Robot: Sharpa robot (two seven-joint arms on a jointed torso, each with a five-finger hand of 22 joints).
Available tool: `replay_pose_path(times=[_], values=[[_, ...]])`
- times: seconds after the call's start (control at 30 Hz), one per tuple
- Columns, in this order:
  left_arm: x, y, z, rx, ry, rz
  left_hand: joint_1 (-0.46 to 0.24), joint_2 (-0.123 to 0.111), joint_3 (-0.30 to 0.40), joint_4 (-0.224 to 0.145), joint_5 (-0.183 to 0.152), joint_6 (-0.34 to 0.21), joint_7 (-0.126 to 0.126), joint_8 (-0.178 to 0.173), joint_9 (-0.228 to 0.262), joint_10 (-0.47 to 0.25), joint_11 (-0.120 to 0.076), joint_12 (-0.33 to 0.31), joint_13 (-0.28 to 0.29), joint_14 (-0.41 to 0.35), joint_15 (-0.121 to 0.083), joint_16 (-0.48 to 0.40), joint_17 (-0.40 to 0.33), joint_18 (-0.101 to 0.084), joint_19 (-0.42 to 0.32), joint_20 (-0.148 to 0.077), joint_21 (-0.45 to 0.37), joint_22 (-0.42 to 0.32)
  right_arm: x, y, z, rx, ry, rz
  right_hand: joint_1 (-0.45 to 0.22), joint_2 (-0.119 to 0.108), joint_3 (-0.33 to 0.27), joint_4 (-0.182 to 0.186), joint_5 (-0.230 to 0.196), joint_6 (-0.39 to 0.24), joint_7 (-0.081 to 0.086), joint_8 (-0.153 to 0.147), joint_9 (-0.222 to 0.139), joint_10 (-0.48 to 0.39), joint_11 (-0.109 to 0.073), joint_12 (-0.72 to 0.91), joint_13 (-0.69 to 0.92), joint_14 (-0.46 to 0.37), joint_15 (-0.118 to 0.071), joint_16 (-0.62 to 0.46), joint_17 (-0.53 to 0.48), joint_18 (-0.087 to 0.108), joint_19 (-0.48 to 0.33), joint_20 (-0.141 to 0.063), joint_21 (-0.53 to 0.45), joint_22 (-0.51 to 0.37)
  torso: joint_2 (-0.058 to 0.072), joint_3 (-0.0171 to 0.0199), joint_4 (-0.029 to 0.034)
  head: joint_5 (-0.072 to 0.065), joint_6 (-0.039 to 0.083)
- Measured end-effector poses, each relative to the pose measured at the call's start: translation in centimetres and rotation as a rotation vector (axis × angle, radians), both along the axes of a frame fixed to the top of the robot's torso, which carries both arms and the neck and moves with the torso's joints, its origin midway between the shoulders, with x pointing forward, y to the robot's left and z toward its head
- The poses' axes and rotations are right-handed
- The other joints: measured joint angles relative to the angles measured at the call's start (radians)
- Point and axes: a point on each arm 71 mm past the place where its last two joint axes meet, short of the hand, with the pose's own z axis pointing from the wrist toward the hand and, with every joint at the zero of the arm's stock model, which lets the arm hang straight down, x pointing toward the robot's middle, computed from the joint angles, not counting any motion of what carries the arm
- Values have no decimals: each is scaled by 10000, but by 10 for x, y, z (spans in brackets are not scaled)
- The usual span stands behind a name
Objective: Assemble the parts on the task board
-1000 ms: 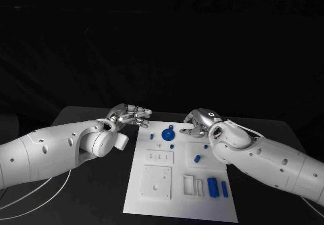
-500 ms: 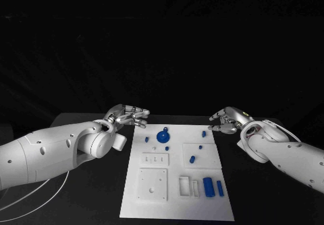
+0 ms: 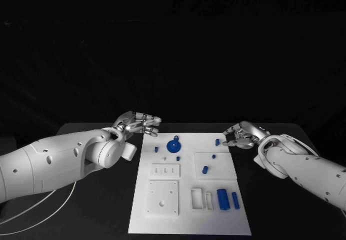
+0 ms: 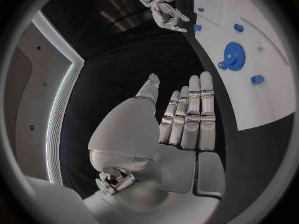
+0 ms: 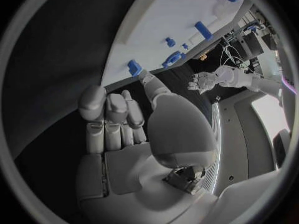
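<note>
The task board (image 3: pixel 191 200) lies mid-table, its blue parts scattered: a gear (image 3: pixel 174 146) near the far end, two cylinders (image 3: pixel 223 198) near the front. The left hand (image 3: pixel 138 123) hovers off the far left corner, the right hand (image 3: pixel 244 135) beside the far right edge, both empty with the left partly open and the right nearly closed, probably ready to reach in

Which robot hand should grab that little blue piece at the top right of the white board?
Probably the right hand: it hovers beside the small blue piece, while the left hand is across the task board.
</note>
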Motion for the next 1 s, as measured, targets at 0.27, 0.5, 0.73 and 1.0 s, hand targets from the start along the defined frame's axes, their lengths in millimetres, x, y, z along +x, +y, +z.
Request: replay_pose_path(times=[0.27, 0.5, 0.73, 1.0], values=[[1, -3, -2, -19, 26, -121, 0, 0, -5, -77, 0, 29, -29, 0, -1, 0, 0, 0, 0, -66, 65, -276, -81, 1, -53, 53, -206, -114, 5, 7, -9, 68, 96, 169, 130, 107, 48, -351, 0, -93, 22, 0, 0, -35, 35, -38, 0, -12, 53, 0, 31, -1, 0, 72, 0, 0, 39, 45, 52, -18, -12], [1, -3, -2, -21, 37, -155, 0, 0, -33, -105, 0, 64, 6, 0, -1, 0, 0, 0, 0, -101, 100, -306, -106, 1, -71, 72, -273, -171, 8, 9, -14, 61, 195, 202, 130, 107, 61, -424, 77, -126, 55, 0, 1, -70, 71, -77, 0, 2, 66, 0, 31, -1, 0, 72, -37, 1, 67, 61, 105, -24, -45], [1, -4, -2, -23, 38, -183, 0, 0, -33, -105, 0, 64, 6, 0, -2, 0, 0, 0, 0, -101, 100, -306, -106, 1, -71, 72, -273, -171, 9, 10, -16, 59, 302, 253, 130, 107, 67, -479, 77, -126, 56, 0, 2, -70, 70, -77, -1, 2, 66, 0, 30, -1, 0, 72, -83, 0, 67, 56, 117, 4, -95], [1, -5, -2, -26, 40, -210, 0, 0, -33, -105, 0, 64, 6, 0, -2, 0, 0, 0, 0, -101, 100, -306, -105, 0, -70, 72, -273, -170, 11, 12, -19, 73, 395, 269, 145, 197, 207, -620, 66, -36, -28, 0, 2, -106, 34, -76, 0, 2, 66, 0, 48, -2, -1, 71, -83, 0, 58, 26, 137, 19, -129]])
